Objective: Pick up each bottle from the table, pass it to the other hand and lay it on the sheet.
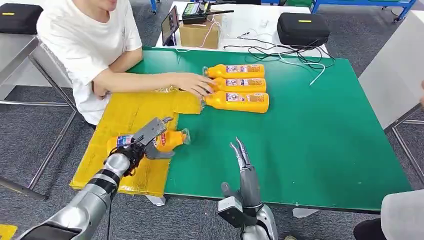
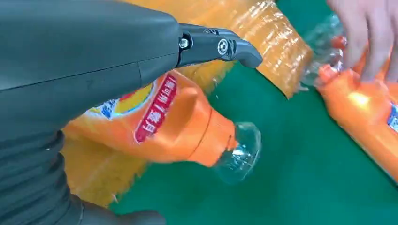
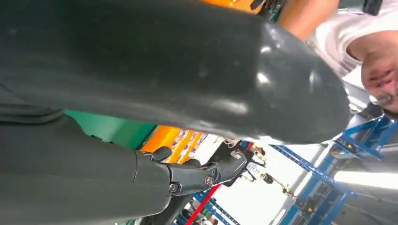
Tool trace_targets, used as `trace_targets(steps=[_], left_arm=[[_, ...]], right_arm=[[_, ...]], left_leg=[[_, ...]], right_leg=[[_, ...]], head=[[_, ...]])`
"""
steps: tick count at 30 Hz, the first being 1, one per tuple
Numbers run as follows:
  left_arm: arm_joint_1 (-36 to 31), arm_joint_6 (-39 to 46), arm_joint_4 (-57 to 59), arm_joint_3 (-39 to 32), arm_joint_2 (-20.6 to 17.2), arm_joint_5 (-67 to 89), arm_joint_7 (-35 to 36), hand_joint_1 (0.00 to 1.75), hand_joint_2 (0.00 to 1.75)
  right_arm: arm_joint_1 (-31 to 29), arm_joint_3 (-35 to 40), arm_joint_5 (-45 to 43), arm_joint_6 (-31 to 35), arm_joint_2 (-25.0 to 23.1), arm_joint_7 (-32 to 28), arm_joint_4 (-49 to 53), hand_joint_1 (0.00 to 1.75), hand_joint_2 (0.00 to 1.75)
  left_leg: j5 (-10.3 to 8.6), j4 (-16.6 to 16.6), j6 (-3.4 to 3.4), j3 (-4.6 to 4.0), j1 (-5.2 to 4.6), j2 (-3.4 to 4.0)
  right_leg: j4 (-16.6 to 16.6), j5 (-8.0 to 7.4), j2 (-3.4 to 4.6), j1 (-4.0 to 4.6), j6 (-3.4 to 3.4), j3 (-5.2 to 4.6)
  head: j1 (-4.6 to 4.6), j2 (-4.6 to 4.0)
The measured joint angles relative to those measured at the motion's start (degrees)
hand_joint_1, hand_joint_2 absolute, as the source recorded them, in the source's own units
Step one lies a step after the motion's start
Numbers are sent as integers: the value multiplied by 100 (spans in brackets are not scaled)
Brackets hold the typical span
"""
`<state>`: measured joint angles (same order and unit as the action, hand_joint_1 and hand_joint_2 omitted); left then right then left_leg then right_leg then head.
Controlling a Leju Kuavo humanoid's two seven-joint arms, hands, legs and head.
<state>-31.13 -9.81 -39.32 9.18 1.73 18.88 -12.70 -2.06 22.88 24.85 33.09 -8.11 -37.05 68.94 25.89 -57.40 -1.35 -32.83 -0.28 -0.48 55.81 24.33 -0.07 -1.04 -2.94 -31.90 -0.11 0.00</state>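
left hand reaches in from the lower left with its silver arm angled up toward the table, its fingers open over an orange bottle that lies on its side at the edge of the yellow sheet; the clear cap points out over the green table. from the left wrist the grey thumb lies beside the bottle and one dark finger stretches above it, with the bottle's body lying free under the hand. right hand stands upright at the near edge of the table, fingers straight, close together and pointing up, holding nothing, well apart from the bottle under the left hand. three more orange bottles lie side by side farther back on the green surface, touching one another. a person's hand in a white shirt sleeve rests against the cap ends of those bottles, just beyond the far end of the sheet.
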Motion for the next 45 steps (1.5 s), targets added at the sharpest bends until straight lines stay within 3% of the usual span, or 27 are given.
trace_targets(steps=[7, 8, 13, 14, 24, 39, 41, 42, 45], left_arm=[[367, 369, -598, 192, -9, -489, -111, 0, 175], [481, 461, -785, 212, -17, -628, -137, 0, 0], [1108, 1161, -1874, 315, -92, -815, -179, 0, 0], [1278, 1301, -2178, 315, -116, -890, -236, 0, 175], [2770, 1930, -4394, 72, -208, -1379, -671, 0, 175], [3196, 2157, -5237, 9, -68, -1532, -922, 0, 175], [3222, 2073, -5276, 9, -59, -1739, -1025, 0, 175], [3268, 1986, -5327, 9, -48, -1884, -1089, 0, 175], [3485, 1772, -5589, 28, 22, -2321, -1211, 0, 175]], right_arm=[[8, 0, -24, 74, 22, -2, -46, 0, 0], [17, 0, -18, 83, 33, -2, -46, 0, 0], [107, -2, 50, 247, 79, 35, -41, 0, 0], [143, -4, 64, 289, 98, 50, -37, 0, 0], [379, -35, 184, 490, 230, 122, 88, 0, 0], [381, -44, 384, 590, 286, 136, 168, 0, 0], [397, -115, 865, 629, 280, 99, 203, 0, 0], [430, -217, 1346, 645, 256, 39, 258, 0, 175], [473, -820, 2904, 658, 94, -109, 472, 0, 175]], left_leg=[[0, 0, 0, -9, 0, 2], [0, 0, 0, -12, 0, 2], [1, -1, 0, -33, 0, 10], [2, -1, 0, -36, 0, 9], [3, 0, 1, -64, 0, 15], [2, -1, 0, -63, 0, 13], [2, -1, 0, -63, 1, 15], [2, -1, 0, -63, 1, 15], [3, -1, 0, -64, 0, 19]], right_leg=[[0, 0, 1, 0, 0, -10], [0, 0, 1, 0, 0, -13], [0, 0, 2, 0, 0, -35], [0, 0, 3, 0, 0, -37], [-2, 1, 3, 1, 1, -71], [-2, 0, 3, 1, 1, -69], [-1, 0, 3, 1, 1, -70], [-1, 0, 3, 1, 1, -70], [-2, 0, 3, 1, 1, -70]], head=[[2, 0], [2, 0], [2, 0], [2, 0], [2, 0], [2, 0], [2, 0], [0, 0], [0, 0]])
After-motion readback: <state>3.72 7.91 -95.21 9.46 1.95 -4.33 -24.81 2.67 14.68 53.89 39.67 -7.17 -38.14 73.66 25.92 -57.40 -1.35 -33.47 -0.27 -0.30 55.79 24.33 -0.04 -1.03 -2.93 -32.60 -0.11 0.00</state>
